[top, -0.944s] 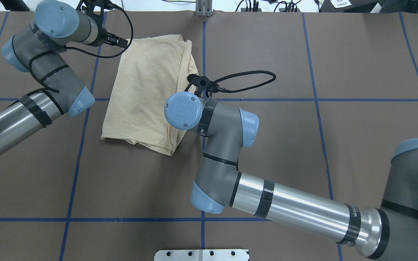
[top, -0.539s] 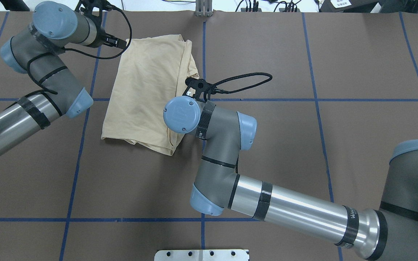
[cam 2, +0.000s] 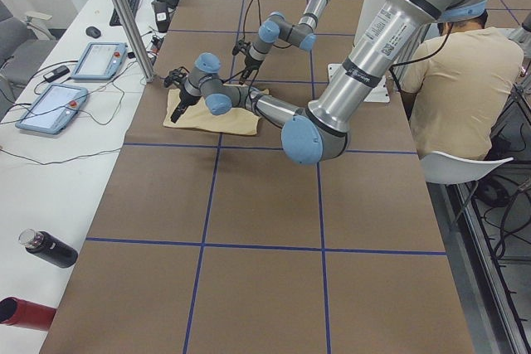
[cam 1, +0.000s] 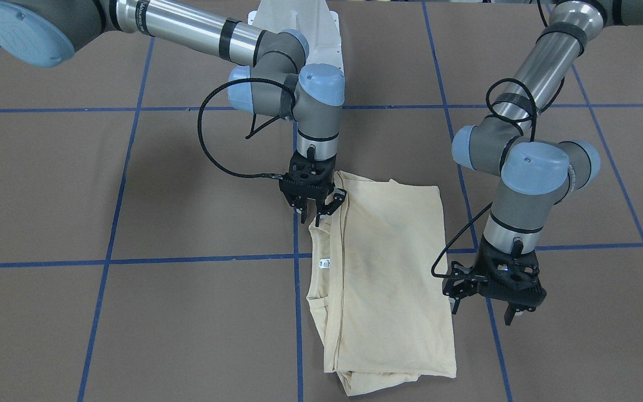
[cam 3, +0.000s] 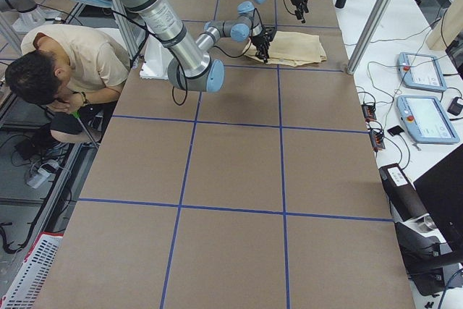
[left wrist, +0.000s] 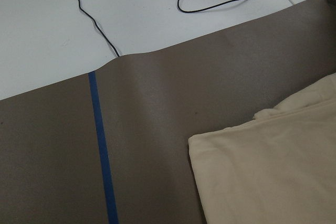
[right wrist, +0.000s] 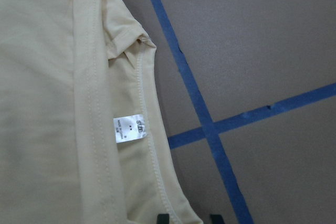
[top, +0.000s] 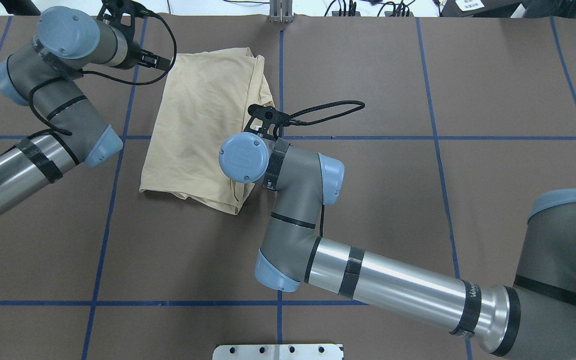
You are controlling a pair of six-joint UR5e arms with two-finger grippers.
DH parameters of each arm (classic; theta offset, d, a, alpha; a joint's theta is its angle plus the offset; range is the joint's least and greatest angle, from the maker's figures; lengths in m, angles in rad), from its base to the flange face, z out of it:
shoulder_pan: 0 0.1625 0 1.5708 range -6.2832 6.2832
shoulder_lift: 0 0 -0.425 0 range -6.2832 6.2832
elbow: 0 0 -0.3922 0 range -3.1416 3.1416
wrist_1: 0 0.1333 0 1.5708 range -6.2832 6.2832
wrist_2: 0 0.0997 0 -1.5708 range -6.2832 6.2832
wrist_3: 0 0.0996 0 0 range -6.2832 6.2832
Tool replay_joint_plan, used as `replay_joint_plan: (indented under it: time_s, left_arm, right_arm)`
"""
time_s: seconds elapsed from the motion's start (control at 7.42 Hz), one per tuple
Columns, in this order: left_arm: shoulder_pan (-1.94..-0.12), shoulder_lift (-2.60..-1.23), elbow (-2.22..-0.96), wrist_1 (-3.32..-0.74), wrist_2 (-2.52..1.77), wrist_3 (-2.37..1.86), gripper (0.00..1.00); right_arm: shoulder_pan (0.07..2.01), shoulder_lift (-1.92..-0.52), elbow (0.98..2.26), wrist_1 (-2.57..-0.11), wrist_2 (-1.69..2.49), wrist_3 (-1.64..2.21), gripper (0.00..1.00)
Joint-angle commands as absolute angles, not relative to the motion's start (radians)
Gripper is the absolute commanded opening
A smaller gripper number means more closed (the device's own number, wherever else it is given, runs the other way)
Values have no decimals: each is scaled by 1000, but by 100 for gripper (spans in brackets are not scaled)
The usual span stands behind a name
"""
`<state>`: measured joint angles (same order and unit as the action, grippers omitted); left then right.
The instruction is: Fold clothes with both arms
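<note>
The clothes are one pale cream-yellow shirt [cam 1: 388, 268], folded into a long rectangle on the brown mat [top: 203, 130]. Its white neck label [right wrist: 129, 128] shows near the folded edge facing the right arm [cam 1: 324, 262]. My right gripper [cam 1: 317, 211] hangs open just over that edge, near the corner closest to the robot. In the right wrist view its fingertips [right wrist: 164, 219] straddle the hem with nothing pinched. My left gripper [cam 1: 482, 312] is open beside the opposite long edge, just off the fabric. The left wrist view shows only a shirt corner [left wrist: 273, 171].
Blue tape lines [top: 282, 90] grid the brown mat. The white pedestal base [cam 1: 299, 22] stands at the robot's side. A person [cam 2: 452, 80] sits beside the table. Teach pendants [cam 3: 427, 117] and bottles [cam 2: 50, 248] lie on the white side table, with cables [left wrist: 157, 19] past the mat's edge.
Both arms have shifted slightly to the left in the overhead view. The right wrist has come further over the shirt's edge. The shirt has not moved.
</note>
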<state>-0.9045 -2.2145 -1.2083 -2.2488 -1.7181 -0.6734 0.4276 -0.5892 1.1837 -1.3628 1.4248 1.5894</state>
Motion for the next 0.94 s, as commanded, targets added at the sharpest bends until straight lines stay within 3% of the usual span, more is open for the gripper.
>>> replay_joint_plan:
  time_s: [0.0,0.27,0.4,0.54,0.81]
  left_arm:
    - [-904,-2214,-1209,-2249,-1718,-673,100]
    - [-902,-2215,-1209,-2249,-1718,-673,100]
    - [-902,-2215,-1209,-2249,-1718,-673,100]
    - [-902,-2215,-1209,-2249,-1718,-673,100]
    - [-902,-2215,-1209,-2249,-1720,-673,100]
  right_arm:
    - [426,-586,1166,-1350,1424,1591,38]
    - [426,-586,1154,-1350,1424,1591,38]
    - [425,-584,1151,-1350,1424,1594,31]
    - [425,-575,1150,-1351,1424,1604,0]
    - [425,-560,1149,-1351,1424,1608,0]
